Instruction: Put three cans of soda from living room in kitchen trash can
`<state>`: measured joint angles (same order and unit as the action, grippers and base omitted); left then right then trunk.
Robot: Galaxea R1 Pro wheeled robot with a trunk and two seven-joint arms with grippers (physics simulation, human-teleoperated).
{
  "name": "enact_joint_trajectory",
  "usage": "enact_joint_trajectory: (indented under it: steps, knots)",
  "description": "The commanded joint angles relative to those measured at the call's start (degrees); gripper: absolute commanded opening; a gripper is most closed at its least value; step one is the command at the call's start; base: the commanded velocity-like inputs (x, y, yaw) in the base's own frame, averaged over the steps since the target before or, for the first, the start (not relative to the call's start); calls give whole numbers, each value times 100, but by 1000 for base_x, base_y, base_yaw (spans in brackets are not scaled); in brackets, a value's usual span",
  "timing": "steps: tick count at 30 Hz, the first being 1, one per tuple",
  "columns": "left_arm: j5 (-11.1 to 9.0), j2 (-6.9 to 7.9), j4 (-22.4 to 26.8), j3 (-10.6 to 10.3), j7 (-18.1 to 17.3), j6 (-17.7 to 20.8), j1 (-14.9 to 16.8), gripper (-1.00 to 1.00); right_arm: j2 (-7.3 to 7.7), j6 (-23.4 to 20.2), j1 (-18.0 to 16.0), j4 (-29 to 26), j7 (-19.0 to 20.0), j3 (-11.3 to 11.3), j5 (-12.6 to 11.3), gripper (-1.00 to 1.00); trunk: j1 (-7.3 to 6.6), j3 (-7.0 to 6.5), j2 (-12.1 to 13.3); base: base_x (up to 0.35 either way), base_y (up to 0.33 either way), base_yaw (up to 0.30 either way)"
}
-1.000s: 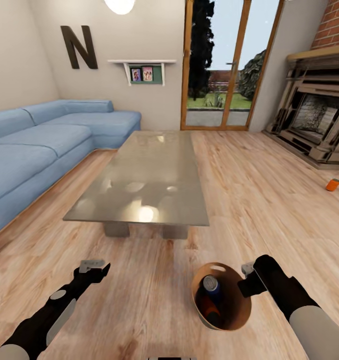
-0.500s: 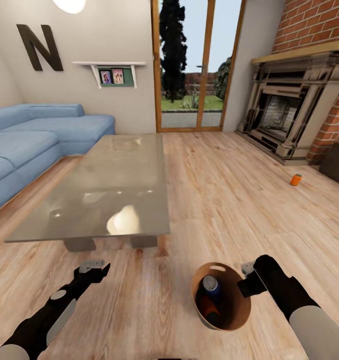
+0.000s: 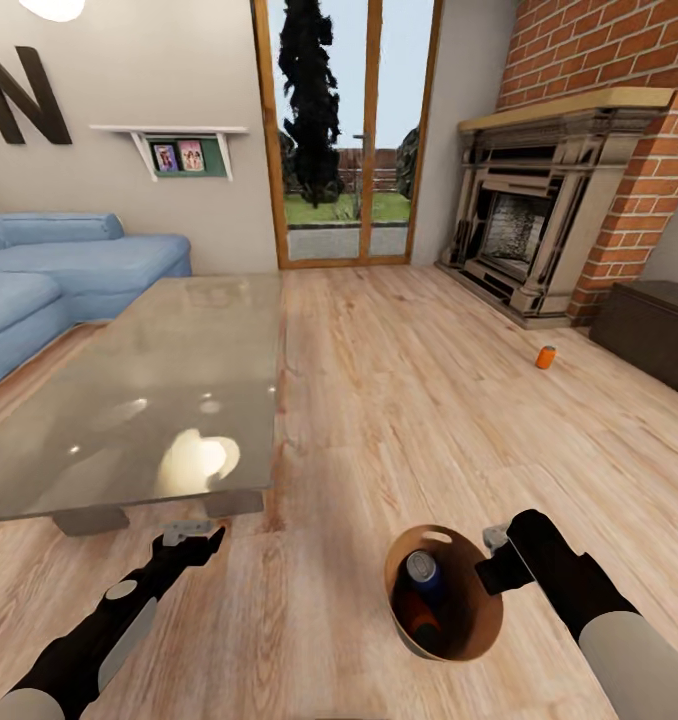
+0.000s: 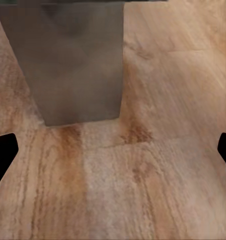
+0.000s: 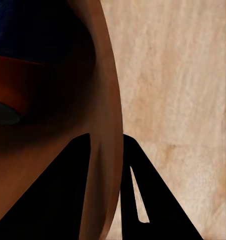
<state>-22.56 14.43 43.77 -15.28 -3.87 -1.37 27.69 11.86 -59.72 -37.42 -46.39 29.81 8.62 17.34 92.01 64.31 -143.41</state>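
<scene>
My right gripper is shut on the right rim of the trash can, a small round bin with a copper-brown inside, held just above the wood floor. Two soda cans lie inside it: a dark one with a silver-blue top and a red-brown one under it. In the right wrist view the fingers pinch the bin wall, with the red can inside. A bright orange soda can stands on the floor far ahead to the right, by the fireplace. My left gripper is open and holds nothing.
A glass coffee table fills the left, its grey leg just ahead of my left gripper. Behind it is a blue sofa. The brick fireplace and a dark low cabinet line the right. Glass doors stand ahead.
The camera has turned to the right, so the whole room slid left in the head view. Both arms and the held bin keep their places relative to me.
</scene>
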Motion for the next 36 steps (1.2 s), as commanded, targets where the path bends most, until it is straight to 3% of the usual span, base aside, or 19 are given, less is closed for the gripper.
enact_joint_trajectory:
  steps: [1, 21, 25, 36]
  knots:
    - [2, -1, 0, 0, 0, -2, 0, 100, -1, -28, -3, -1, 16, -1, -134, -100, -1, -1, 0, 140, -311, -7]
    - [12, -24, -1, -14, -4, 57, 1, 100, -9, -28, -3, -1, 16, -2, -134, -100, -1, -1, 0, 118, -311, -1]
    - [-2, -150, 4, -18, 131, 236, 4, 100, -3, -28, -3, -1, 16, -1, -134, -100, -1, -1, 0, -135, -248, 0]
    - [-28, -202, 52, -19, 394, 290, 1, 100, -9, -28, -3, -1, 7, 0, -134, -100, -1, -1, 0, -244, -41, 0]
